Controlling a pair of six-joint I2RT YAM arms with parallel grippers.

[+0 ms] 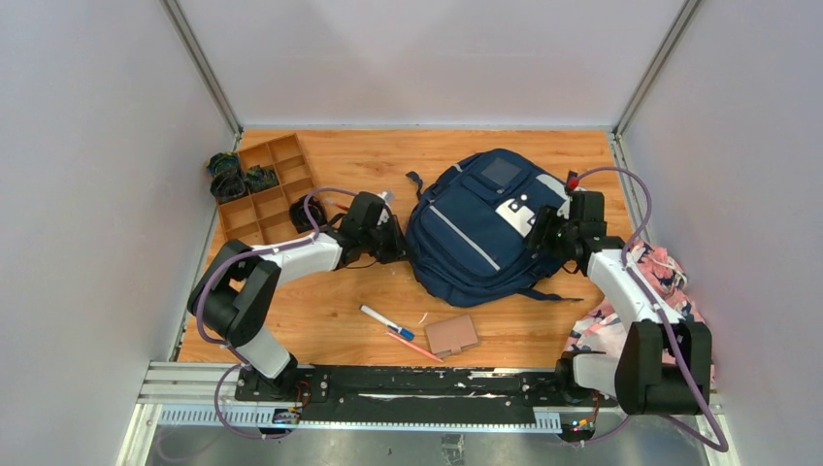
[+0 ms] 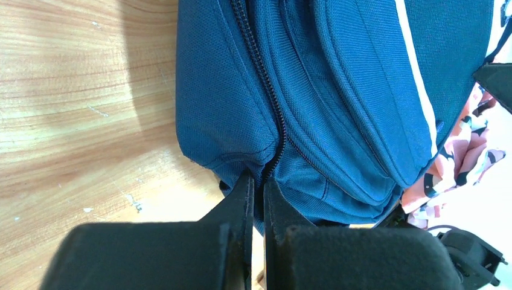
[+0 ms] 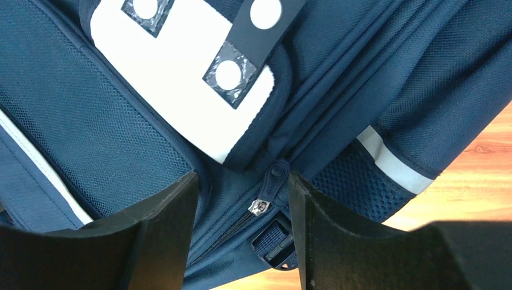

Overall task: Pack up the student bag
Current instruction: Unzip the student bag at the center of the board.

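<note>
**Both arms at the bag's zip**

The student bag [image 1: 476, 233] lies on the table [image 1: 320, 320], far of centre; the left gripper [image 2: 258, 181] is drawn together at its zip seam, cloth caught or not I cannot tell; the right gripper [image 3: 243, 181] stands apart astride the zip pull [image 3: 261, 206]; closing off-centre would likely pinch fabric instead; only the right wrist view shows that pull.

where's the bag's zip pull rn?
Right wrist view: the zip pull lies between the right end effector's open fingers, just below the bag's white patch.
</note>
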